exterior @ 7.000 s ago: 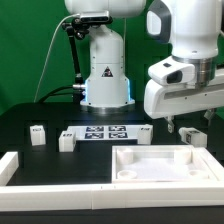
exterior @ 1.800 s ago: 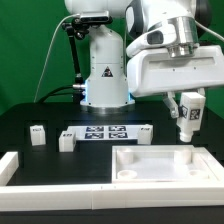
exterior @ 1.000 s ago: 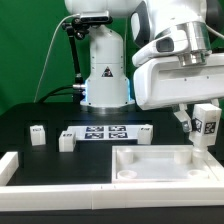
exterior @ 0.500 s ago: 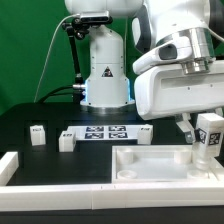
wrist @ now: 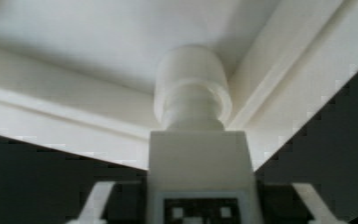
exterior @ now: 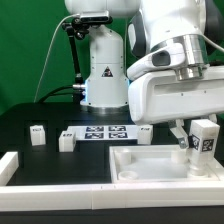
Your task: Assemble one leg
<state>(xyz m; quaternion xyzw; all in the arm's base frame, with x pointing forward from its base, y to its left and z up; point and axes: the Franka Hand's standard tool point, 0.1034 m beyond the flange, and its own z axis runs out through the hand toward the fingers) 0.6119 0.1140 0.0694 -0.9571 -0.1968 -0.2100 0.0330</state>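
Now my pincer (exterior: 197, 135) pinches the leg (exterior: 205, 142) upright, its round end down at the four o'clock corner of the white panel (exterior: 140, 172); whether it touches, I cannot tell.

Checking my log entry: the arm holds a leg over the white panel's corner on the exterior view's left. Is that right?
Not quite. The leg is held over the white panel's corner on the exterior view's right, not its left. The exterior view shows this.

A robotics lab — green backdrop (exterior: 25, 40), black table (exterior: 18, 118), tagged marker board (exterior: 105, 133).
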